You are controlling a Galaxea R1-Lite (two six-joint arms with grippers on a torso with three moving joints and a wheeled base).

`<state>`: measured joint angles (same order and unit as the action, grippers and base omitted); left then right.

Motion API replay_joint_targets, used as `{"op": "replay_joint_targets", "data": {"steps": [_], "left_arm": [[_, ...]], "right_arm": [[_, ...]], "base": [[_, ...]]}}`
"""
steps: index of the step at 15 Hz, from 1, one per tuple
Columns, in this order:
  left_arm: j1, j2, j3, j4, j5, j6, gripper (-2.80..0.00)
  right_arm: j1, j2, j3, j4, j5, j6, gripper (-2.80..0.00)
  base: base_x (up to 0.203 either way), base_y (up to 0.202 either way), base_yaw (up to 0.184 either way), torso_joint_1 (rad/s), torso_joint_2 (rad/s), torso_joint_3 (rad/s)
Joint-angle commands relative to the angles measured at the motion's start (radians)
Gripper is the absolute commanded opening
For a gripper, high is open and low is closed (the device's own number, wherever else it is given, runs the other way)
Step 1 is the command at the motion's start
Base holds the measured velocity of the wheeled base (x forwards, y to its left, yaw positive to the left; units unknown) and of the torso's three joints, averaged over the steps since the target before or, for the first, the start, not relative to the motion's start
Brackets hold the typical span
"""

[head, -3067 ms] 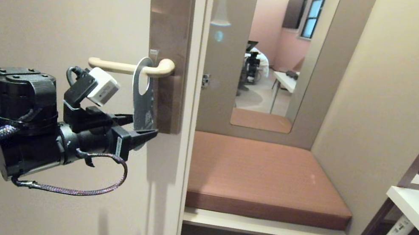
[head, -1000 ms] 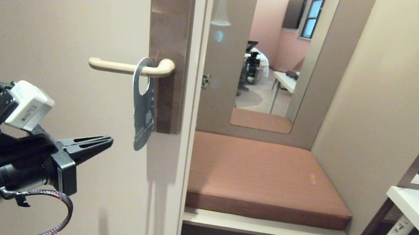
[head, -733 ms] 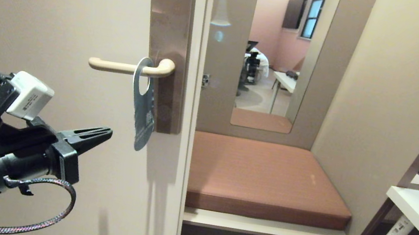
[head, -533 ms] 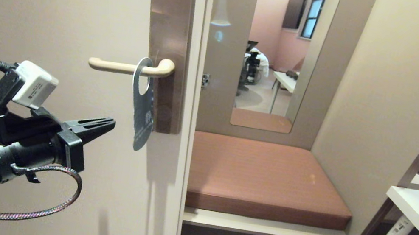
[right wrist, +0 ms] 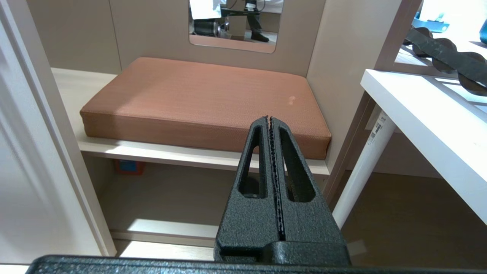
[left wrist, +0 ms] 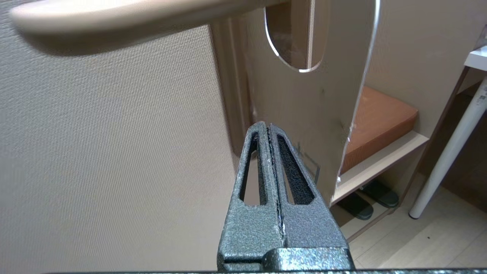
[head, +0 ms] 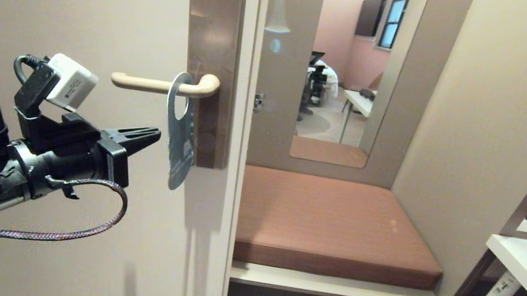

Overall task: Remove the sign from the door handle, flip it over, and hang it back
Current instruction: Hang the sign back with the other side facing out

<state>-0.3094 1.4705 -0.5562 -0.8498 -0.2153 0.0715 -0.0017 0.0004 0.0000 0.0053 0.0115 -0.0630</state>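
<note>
Sign: the sign (head: 178, 139) hangs by its round hole on the door handle (head: 155, 84), close to the curved neck, its lower end free and edge-on to the head camera.
Handle: cream lever, level, on the tall brown plate (head: 212, 52) at the door's edge.
Left gripper: the left gripper (head: 149, 136) sits just beside the sign's lower half, below the lever, apart from the card; jaws pressed together, holding nothing.
Right gripper: the right gripper (right wrist: 269, 121) is parked low, pointing toward the brown cushion (right wrist: 205, 99); jaws pressed together, empty.
Stage: judged as after the sign was hung back; the left gripper has let go of it and comes back with shut jaws to nudge it.
Risk, closed jaws: if the tips advance as they are, they would likely push the card and set it swinging or twisting on the lever.
Risk, slanted card: the card faces the jaws at an angle; a push slightly off could slip or bend it.
</note>
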Motion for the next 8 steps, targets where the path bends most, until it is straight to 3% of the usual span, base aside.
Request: {"op": "replay_joint_targets", "data": {"steps": [1, 8], "left_arm": [[-0.005, 0.037, -0.026, -0.005, -0.001, 0.002, -2.80], [-0.071, 0.090, -0.075, -0.005, -0.001, -0.002, -2.80]], "right_arm": [[0.000, 0.000, 0.000, -0.001, 0.001, -0.001, -2.80], [0.000, 0.000, 0.000, 0.001, 0.001, -0.001, -2.80]], "base": [[0.000, 0.000, 0.000, 0.000, 0.00, 0.000], [0.000, 0.000, 0.000, 0.000, 0.00, 0.000]]}}
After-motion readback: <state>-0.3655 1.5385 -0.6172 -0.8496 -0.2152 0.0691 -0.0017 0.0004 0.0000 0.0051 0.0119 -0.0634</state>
